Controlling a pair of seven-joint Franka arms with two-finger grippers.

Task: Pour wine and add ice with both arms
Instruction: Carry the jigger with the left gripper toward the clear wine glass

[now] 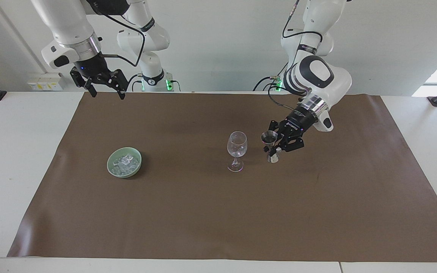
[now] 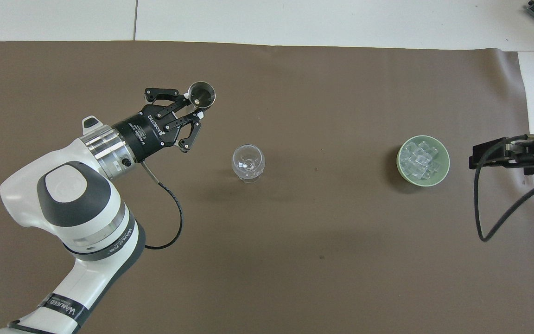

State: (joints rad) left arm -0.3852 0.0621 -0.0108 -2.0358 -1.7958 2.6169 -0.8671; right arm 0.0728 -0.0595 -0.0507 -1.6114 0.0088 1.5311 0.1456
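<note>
Over the brown mat (image 1: pixel 218 212), beside the empty wine glass (image 1: pixel 236 150), the left gripper (image 1: pixel 275 146) is clamped on a metal jigger (image 1: pixel 269 141) — held upright, its mouth up. The ice (image 1: pixel 124 163) lies in a green bowl (image 1: pixel 114 167) toward the right arm's end. The right gripper (image 1: pixel 105 91) waits, raised over the mat's right edge — fingers apart, empty.

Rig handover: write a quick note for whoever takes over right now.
Left hand: shut on the metal jigger, upright, raised beside the wine glass.
Right hand: open, empty, waiting over the mat's right edge.
Ice: all in the green bowl, toward the right arm's end.
Done: jigger picked up.
Left: pour into the glass, which looks empty, then add ice.
</note>
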